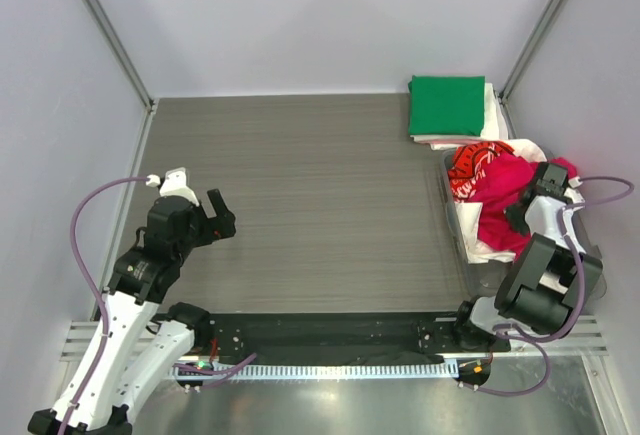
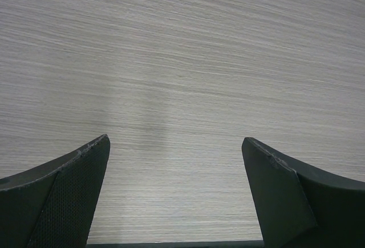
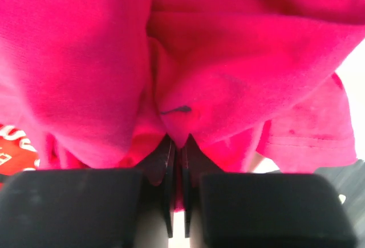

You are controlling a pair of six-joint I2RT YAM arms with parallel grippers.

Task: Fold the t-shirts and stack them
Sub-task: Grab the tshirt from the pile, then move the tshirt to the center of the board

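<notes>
Table, right edge: loose heap of t-shirts, folded green t-shirt behind; right gripper pinched shut on a magenta t-shirt fold, left gripper spread wide over wood; advise slow lift, peeling it free alone.

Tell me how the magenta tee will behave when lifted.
Likely floppy: the magenta tee bunches in soft folds around the right gripper, so it should drape. Probably light, being plain cloth. It may drag the printed tee tangled beside it.
</notes>
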